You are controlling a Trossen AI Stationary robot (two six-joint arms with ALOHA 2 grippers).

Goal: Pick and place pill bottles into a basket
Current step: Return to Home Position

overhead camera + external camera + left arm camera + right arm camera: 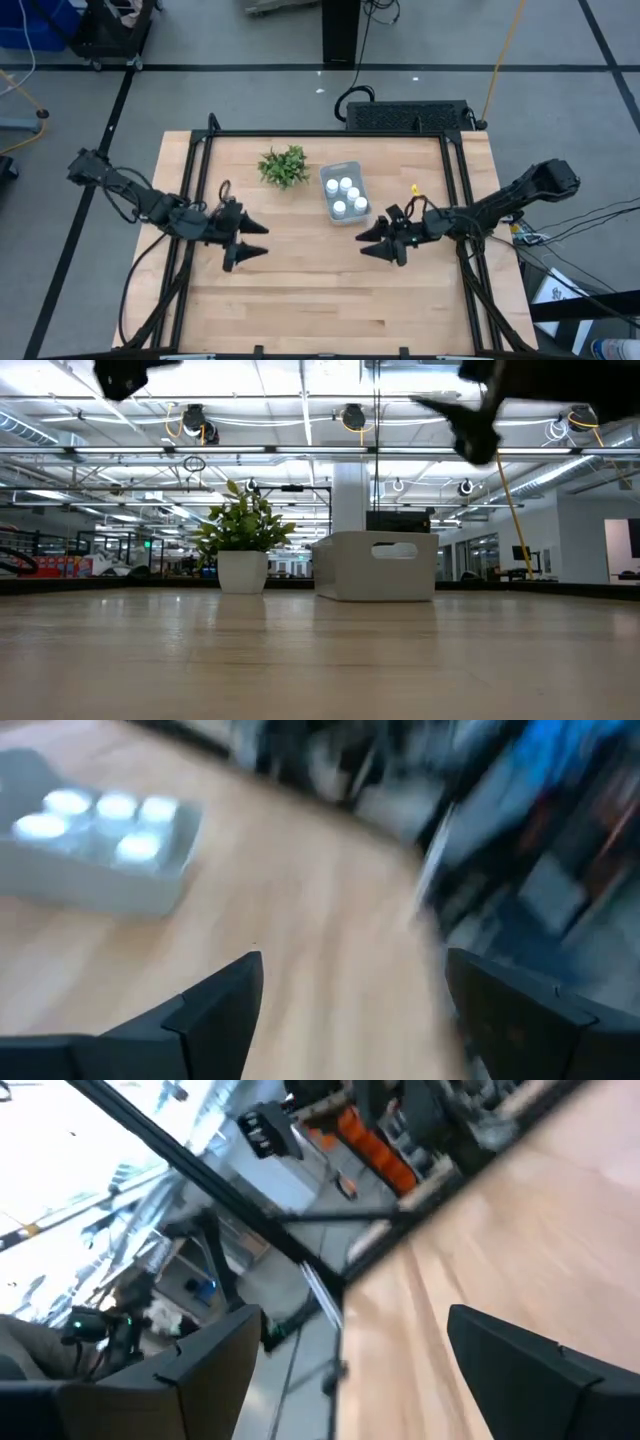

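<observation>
The pale blue-grey basket stands on the table at the far middle, with several white pill bottles standing inside it. It also shows in the low view and the left wrist view. My left gripper is open and empty, above the table to the basket's near left. My right gripper is open and empty, above the table to the basket's near right.
A small green plant in a white pot stands just left of the basket. A black metal frame runs around the table's edges. Bare wood lies between the grippers and toward the near edge.
</observation>
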